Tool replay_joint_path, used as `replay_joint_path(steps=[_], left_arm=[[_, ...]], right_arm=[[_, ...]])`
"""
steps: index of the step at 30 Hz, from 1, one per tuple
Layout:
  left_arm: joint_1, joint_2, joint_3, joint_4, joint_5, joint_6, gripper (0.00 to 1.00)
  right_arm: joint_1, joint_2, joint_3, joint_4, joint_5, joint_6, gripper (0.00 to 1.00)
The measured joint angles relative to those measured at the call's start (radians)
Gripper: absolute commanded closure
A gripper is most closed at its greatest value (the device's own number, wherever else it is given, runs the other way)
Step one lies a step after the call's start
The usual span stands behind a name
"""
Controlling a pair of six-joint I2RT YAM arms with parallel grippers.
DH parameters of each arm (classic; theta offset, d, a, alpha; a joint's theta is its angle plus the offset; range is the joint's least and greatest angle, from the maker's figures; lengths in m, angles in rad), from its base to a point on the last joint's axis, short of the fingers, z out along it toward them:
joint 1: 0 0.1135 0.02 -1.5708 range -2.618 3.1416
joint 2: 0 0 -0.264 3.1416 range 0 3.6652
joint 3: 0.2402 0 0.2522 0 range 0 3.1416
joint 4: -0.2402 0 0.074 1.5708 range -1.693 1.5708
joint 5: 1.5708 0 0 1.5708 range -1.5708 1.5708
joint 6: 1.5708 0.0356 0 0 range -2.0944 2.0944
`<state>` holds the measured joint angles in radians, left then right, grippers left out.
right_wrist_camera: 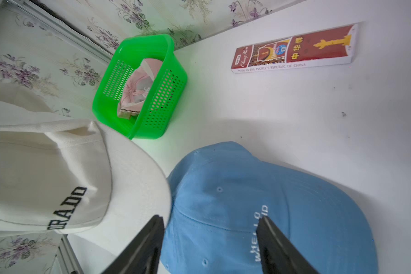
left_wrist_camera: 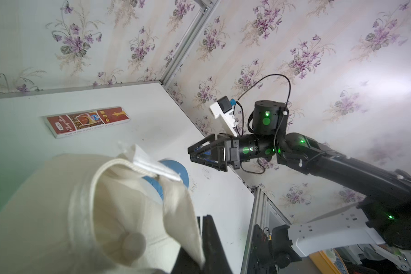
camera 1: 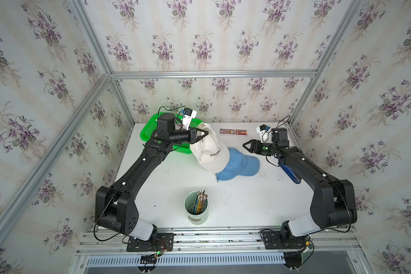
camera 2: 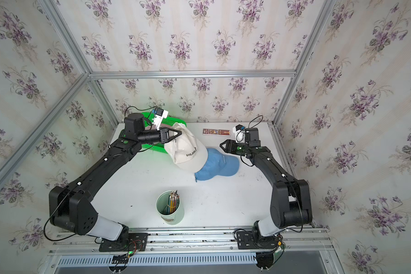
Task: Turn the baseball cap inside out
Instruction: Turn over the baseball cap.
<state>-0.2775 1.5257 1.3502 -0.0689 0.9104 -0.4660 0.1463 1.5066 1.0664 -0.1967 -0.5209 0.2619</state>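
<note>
A cream baseball cap (camera 1: pixel 211 151) (camera 2: pixel 188 151) lettered COLORADO hangs lifted at the back of the table, and its brim overlaps a blue cap (camera 1: pixel 242 163) (right_wrist_camera: pixel 271 201). My left gripper (camera 1: pixel 207 133) (left_wrist_camera: pixel 205 217) is shut on the cream cap's rear edge. In the left wrist view the cream cap (left_wrist_camera: pixel 81 201) shows its hollow inside, with a label and the crown button. My right gripper (camera 1: pixel 244 146) (right_wrist_camera: pixel 210 218) stands open and empty above the blue cap, to the right of the cream cap (right_wrist_camera: pixel 45 170) and apart from it.
A green basket (camera 1: pixel 144 132) (right_wrist_camera: pixel 105 106) with a pink cap (right_wrist_camera: pixel 135 87) in it stands at the back left, under my left arm. A red carton (camera 1: pixel 233 132) (right_wrist_camera: pixel 294 48) lies by the back wall. A cup of pencils (camera 1: pixel 196 208) stands front centre. A blue tool (camera 1: pixel 290 174) lies under my right arm.
</note>
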Motion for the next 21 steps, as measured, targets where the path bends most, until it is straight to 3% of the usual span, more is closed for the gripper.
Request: replay_joint_path(steps=[3, 10, 14, 21], left_arm=[[-0.001, 0.016, 0.039, -0.038, -0.025, 0.032, 1.00], [-0.002, 0.041, 0.075, -0.109, -0.035, 0.063, 1.00], [-0.002, 0.043, 0.090, -0.123, -0.034, 0.062, 1.00], [-0.002, 0.043, 0.100, -0.129, -0.020, 0.039, 1.00]], right_arm=[[0.036, -0.074, -0.003, -0.025, 0.072, -0.004, 0.35], [0.337, -0.188, 0.148, 0.034, 0.219, -0.034, 0.31], [0.449, -0.141, 0.220, 0.067, 0.304, -0.053, 0.30], [0.520, -0.017, 0.269, 0.056, 0.383, -0.072, 0.29]])
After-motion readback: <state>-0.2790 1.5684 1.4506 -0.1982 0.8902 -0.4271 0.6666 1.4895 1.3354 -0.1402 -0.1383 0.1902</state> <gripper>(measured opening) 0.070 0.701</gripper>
